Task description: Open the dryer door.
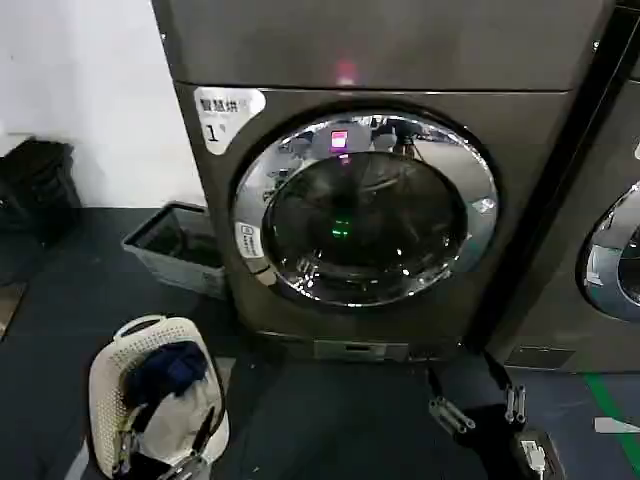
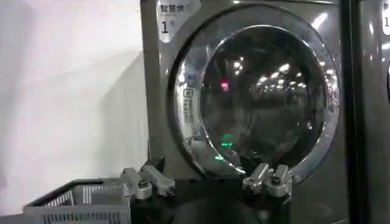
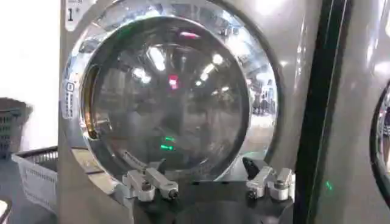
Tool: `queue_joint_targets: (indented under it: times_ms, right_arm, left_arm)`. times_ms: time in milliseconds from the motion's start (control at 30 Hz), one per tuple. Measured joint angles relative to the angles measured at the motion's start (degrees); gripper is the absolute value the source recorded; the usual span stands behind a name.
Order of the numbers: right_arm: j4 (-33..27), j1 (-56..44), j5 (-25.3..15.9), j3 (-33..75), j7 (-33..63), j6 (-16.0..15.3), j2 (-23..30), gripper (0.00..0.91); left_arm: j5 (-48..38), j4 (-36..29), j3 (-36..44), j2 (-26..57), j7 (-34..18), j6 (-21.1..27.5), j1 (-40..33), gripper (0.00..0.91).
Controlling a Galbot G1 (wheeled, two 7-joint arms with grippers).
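Observation:
The dryer door is a round porthole with a wide chrome rim and dark glass. It sits flush and closed in the dark grey machine with the white "1" sticker. My left gripper hangs low at the near left over a basket, open and holding nothing. My right gripper is low at the near right, in front of the machine's base, open and holding nothing too. The left wrist view has the door beyond the open left gripper. From the right wrist, the door is seen past the open right gripper.
A white laundry basket with clothes stands on the dark floor at the near left. A grey crate sits by the machine's left side. A neighbouring machine with a similar chrome door stands at the right. A white wall closes the left.

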Motion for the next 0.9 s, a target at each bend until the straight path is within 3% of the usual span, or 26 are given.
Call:
queue_joint_targets:
  times_ms: [200,533,733,900]
  right_arm:
    - [-1.72,6.78,8.34,5.51,-2.67,-5.52,-4.30,0.907]
    - [-6.21,18.20,19.25,7.37,-4.14,-10.19,-15.66,0.907]
    - [-9.54,25.07,22.45,3.83,-6.69,-10.74,-21.99,0.907]
    - [-14.10,30.85,21.13,-0.52,-8.23,-10.64,-24.87,0.907]
  left_arm:
    - [1.16,-0.38,0.80,-1.02,-0.75,1.43,-1.34,0.907]
    - [0.69,-1.68,0.81,-0.35,-0.27,3.05,-3.46,0.907]
    - [0.57,-1.00,0.34,0.59,-0.09,3.03,-4.32,0.907]
    - [0.79,-0.89,0.97,0.47,0.00,2.93,-4.41,0.907]
